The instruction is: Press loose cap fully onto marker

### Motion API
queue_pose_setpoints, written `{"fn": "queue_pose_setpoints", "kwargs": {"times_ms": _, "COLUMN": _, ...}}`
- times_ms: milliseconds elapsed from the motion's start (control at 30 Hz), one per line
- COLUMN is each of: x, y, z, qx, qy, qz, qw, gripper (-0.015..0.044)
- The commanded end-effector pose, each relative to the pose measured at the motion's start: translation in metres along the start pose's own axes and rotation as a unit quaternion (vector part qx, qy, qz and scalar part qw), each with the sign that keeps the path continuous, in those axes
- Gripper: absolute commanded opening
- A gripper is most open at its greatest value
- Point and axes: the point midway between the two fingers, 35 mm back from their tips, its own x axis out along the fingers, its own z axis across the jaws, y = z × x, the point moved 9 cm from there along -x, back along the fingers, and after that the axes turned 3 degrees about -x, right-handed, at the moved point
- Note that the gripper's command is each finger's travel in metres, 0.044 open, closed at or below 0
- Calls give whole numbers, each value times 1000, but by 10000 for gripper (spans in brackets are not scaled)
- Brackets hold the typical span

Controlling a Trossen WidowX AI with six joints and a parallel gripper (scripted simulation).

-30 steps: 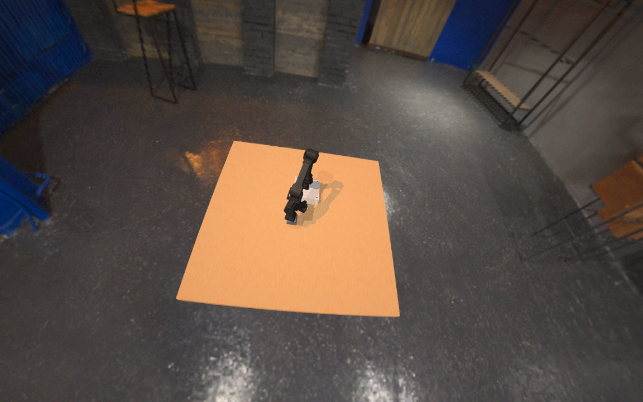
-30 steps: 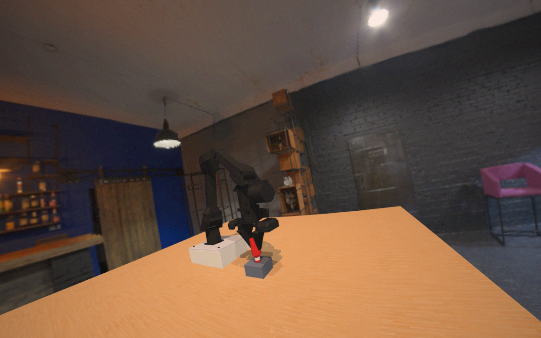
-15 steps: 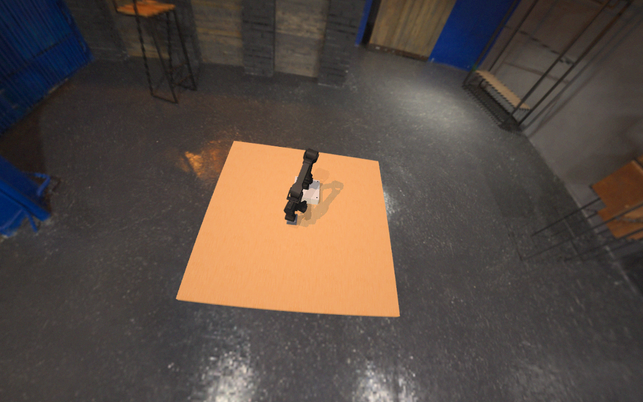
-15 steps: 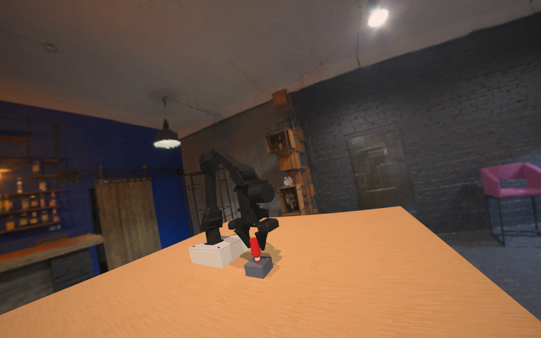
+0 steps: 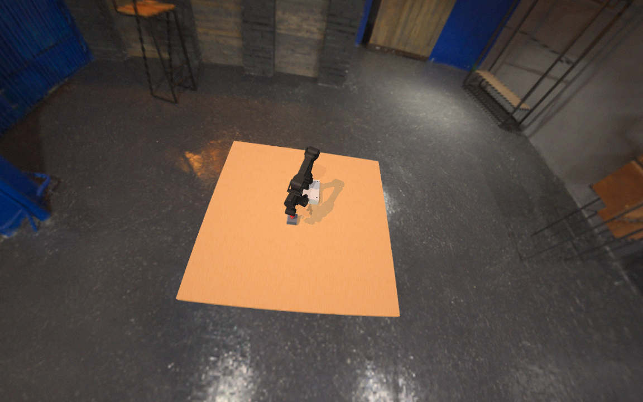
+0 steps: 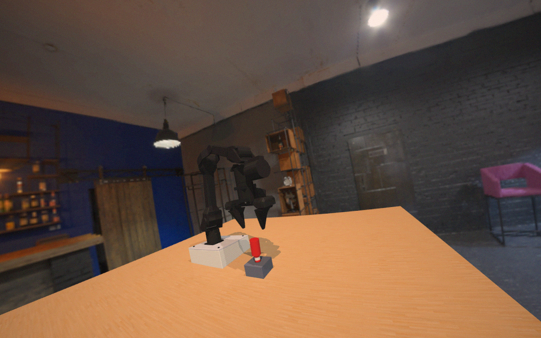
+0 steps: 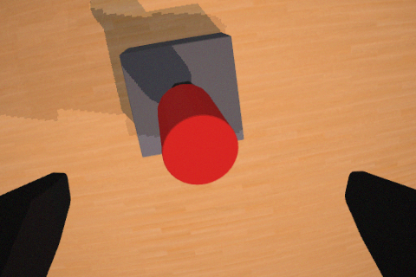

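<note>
The red cap [image 5: 292, 216] [image 6: 255, 247] [image 7: 199, 149] sits upright on top of the marker [image 6: 257, 258]. A short white band of the marker shows between the cap and the holder block in the exterior view. The grey holder block [image 5: 292, 221] [image 6: 255, 270] [image 7: 212, 62] stands on the table. My gripper [image 6: 253, 227] [image 7: 213, 188] is open and empty, with its fingertips above the cap and clear of it. The wrist view looks down on the cap's round top, with one finger on either side. The rest of the marker is hidden by the cap and block.
The white base [image 5: 313, 192] [image 6: 207, 254] of the arm stands on the wooden table [image 5: 288, 269] [image 6: 348, 269] close behind the holder block. The arm reaches over from it. Its shadow falls beside the block.
</note>
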Motion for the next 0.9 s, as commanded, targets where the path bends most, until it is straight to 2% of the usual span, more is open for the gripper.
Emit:
{"fn": "queue_pose_setpoints", "kwargs": {"times_ms": 0, "x": -6, "y": 0, "z": 1, "qx": 7, "qy": -5, "qz": 0, "qw": 1000, "gripper": 414}}
{"fn": "queue_pose_setpoints", "kwargs": {"times_ms": 200, "x": -3, "y": 1, "z": 0, "qx": 268, "qy": -5, "qz": 1, "qw": 963, "gripper": 256}}
{"fn": "queue_pose_setpoints", "kwargs": {"times_ms": 300, "x": -1, "y": 2, "z": 0, "qx": 408, "qy": -5, "qz": 2, "qw": 913, "gripper": 177}}
{"fn": "queue_pose_setpoints", "kwargs": {"times_ms": 433, "x": 2, "y": 3, "z": -1, "qx": 580, "qy": -5, "qz": 3, "qw": 814, "gripper": 72}}
{"fn": "queue_pose_setpoints", "kwargs": {"times_ms": 533, "x": 3, "y": 4, "z": -2, "qx": 639, "qy": -5, "qz": 4, "qw": 769, "gripper": 0}}
{"fn": "queue_pose_setpoints", "kwargs": {"times_ms": 867, "x": 3, "y": 4, "z": -2, "qx": 639, "qy": -5, "qz": 4, "qw": 769, "gripper": 0}}
